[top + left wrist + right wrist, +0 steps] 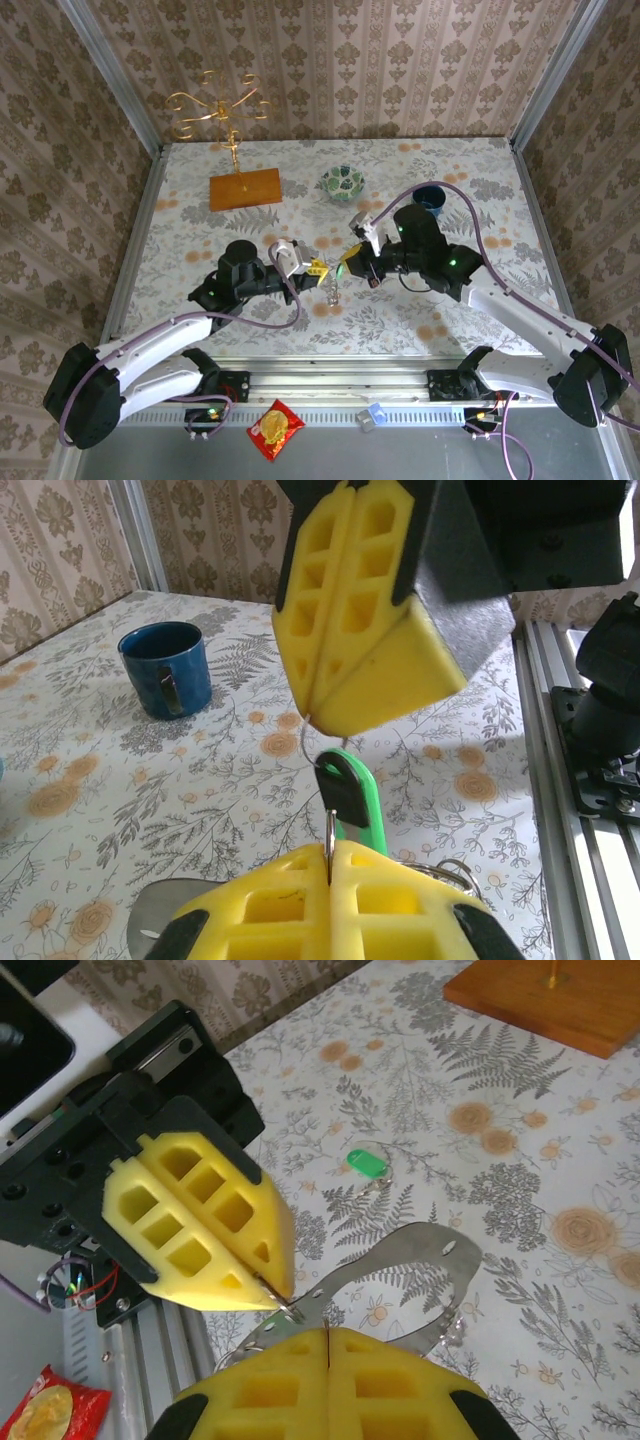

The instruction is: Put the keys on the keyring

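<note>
1. Left wrist view: the left gripper point(328, 854) is clamped on a metal piece, with a green key point(352, 790) hanging on a wire beside it. The closed right gripper point(322, 720) pinches the wire's top.
2. Right wrist view: the second key point(367, 1164) lies on the table point(600, 1110).
3. The ring's full loop is hidden.

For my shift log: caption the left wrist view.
Left tool, shut, grips a metal piece; right tool, also shut, pinches a thin wire carrying a green-headed key above the floral table; blue mug behind.
</note>
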### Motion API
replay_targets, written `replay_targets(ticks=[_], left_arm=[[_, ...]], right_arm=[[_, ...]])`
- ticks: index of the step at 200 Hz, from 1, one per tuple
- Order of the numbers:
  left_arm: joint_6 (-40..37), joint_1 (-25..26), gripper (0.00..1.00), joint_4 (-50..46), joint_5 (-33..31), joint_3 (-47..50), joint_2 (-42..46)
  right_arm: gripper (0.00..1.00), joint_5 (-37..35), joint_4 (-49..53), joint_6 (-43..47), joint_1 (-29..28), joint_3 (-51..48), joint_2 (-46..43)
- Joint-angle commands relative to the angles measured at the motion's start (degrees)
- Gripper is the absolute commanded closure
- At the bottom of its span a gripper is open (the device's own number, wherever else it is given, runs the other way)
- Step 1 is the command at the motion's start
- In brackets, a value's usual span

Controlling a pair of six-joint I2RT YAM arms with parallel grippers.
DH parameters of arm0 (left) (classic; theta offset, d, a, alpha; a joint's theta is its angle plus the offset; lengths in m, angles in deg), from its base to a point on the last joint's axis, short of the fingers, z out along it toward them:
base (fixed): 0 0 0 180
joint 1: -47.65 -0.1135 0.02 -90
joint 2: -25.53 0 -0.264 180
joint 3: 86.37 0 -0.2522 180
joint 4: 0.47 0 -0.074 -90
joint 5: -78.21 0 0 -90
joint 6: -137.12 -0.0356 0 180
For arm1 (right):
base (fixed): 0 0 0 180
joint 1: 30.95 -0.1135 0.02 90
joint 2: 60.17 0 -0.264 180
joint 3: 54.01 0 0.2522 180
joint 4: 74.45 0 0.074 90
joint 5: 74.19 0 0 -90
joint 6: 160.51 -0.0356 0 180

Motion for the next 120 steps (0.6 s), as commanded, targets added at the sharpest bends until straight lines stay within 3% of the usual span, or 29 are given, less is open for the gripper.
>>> replay_targets(ticks=[1, 120], left_arm=[[1.7, 0.5, 1.0, 1.3, -1.5, -0.7, 0.1], [4.9, 1.1, 1.0, 2.8, -2.4, -0.2, -0.6]], right_arm=[[1.0, 2.7, -0.1, 1.7, -0.6, 1.8, 0.3], [1.0, 1.7, -1.6, 0.7, -2.1, 2.8, 3.1]])
